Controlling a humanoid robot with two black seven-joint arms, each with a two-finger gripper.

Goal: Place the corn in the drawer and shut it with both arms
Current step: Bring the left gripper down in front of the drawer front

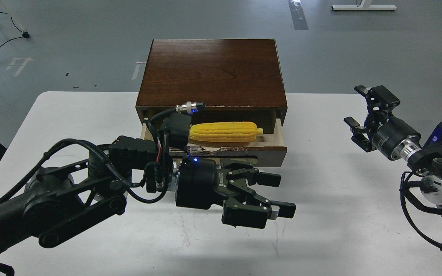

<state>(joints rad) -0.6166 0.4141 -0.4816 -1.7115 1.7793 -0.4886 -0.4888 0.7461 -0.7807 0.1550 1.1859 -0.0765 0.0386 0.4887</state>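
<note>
The bright-yellow corn (pixel 225 131) lies lengthwise inside the open drawer (pixel 272 153) of a dark brown wooden cabinet (pixel 211 73). My left gripper (pixel 280 194) is open and empty, pointing right, high over the table just in front of the drawer front. Its body hides the drawer's handle and the left half of the front. My right gripper (pixel 359 107) is open and empty, held above the table's right side, well apart from the drawer.
The cabinet stands at the back middle of a white table (pixel 320 230). Grey floor lies beyond, with cables at the far left and a white frame base (pixel 363 7) at the far right.
</note>
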